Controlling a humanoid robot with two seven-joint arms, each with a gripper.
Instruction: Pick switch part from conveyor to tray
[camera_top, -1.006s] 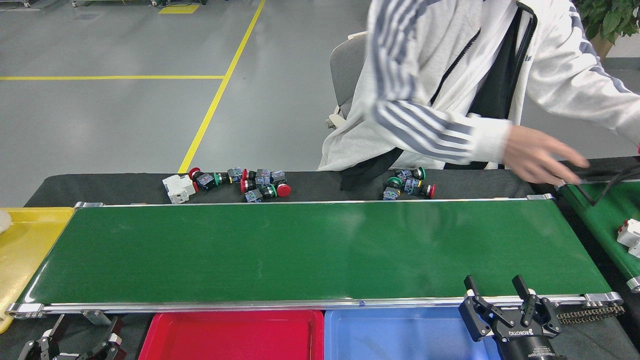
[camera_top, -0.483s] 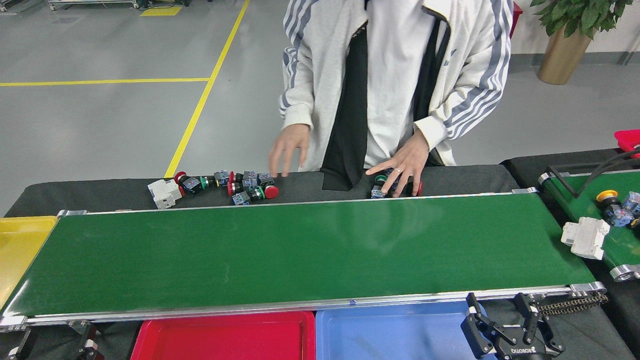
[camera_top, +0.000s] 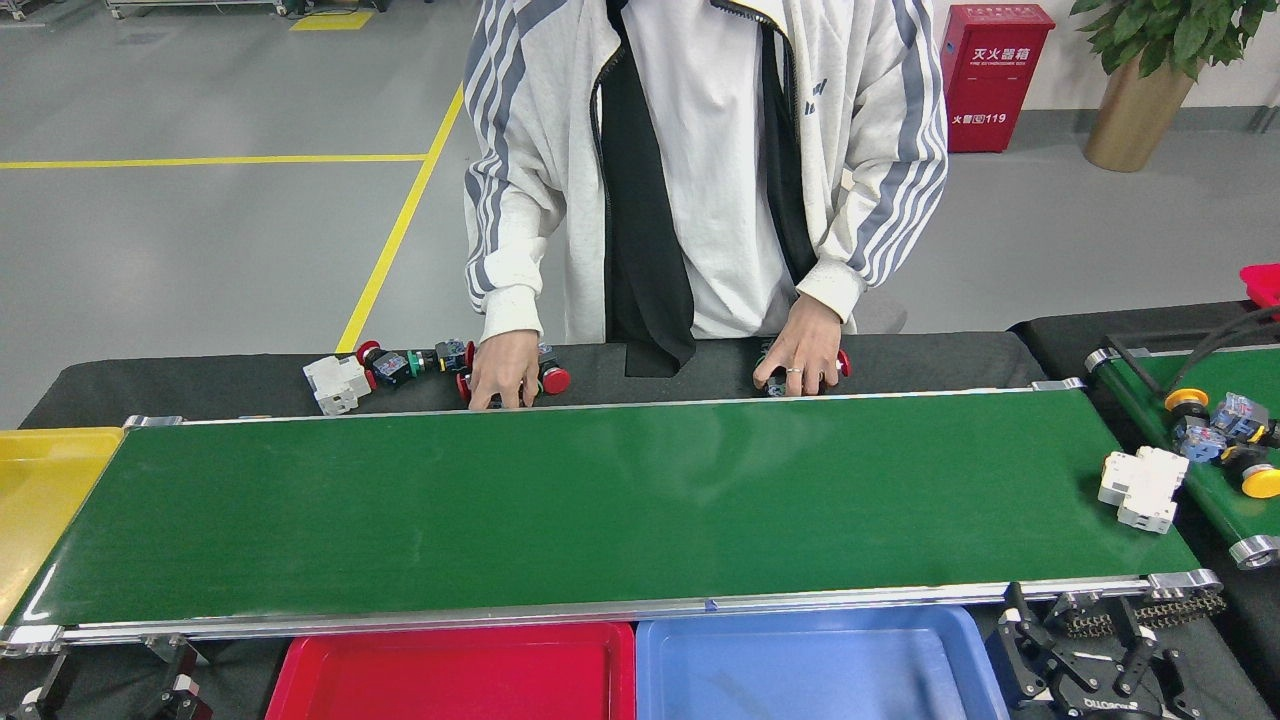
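Observation:
The conveyor (camera_top: 600, 500) is a long dark-green belt in a silver frame, running across the middle of the head view. A white blocky switch part (camera_top: 1143, 487) lies at its far right end, overhanging the edge toward the shorter belt. Along the near edge sit a red tray (camera_top: 455, 672) and a blue tray (camera_top: 815, 665), and a yellow tray (camera_top: 40, 490) is at the left end. My right gripper (camera_top: 1075, 625) is open at the bottom right, just below the belt's corner, holding nothing. My left gripper (camera_top: 110, 690) shows only two spread fingertips at the bottom left.
A person in a white striped jacket stands behind the belt, one hand (camera_top: 505, 365) on a pile of push-button parts (camera_top: 400, 362) and the other hand (camera_top: 800, 355) on a second pile. A shorter green belt (camera_top: 1215, 480) at right carries yellow-capped buttons (camera_top: 1188, 405).
The person swung from reaching right to standing centred with both hands on the piles. The white switch part moved onto the conveyor's right end. Both grippers sit lower in the view.

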